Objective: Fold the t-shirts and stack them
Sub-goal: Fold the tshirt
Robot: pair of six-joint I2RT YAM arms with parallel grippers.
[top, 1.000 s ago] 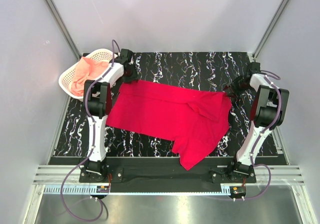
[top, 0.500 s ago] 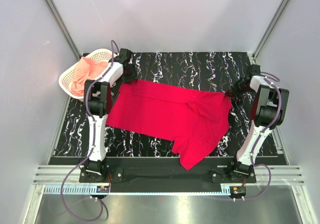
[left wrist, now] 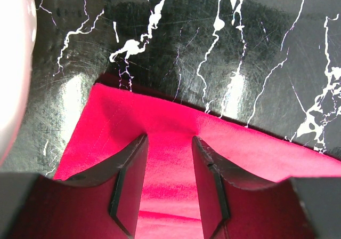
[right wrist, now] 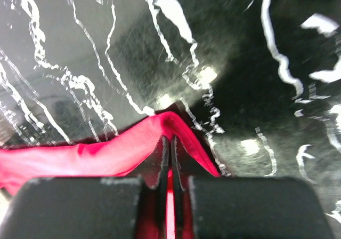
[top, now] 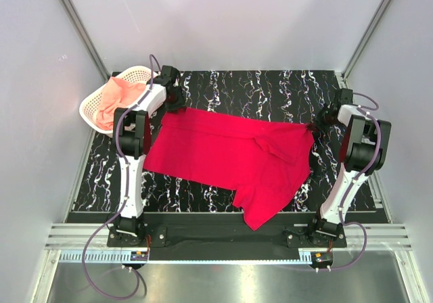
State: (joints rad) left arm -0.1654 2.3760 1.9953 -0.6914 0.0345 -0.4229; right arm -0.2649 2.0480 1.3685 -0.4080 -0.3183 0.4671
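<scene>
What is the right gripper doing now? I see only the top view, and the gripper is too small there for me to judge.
Observer: In the right wrist view, the right gripper is shut on a raised fold at the edge of the red shirt.
Operator: And does the left gripper hold cloth too?
Observer: No. The left wrist view shows the left gripper open. Its fingers stand apart over a corner of the shirt, and the cloth between them lies flat on the table.
</scene>
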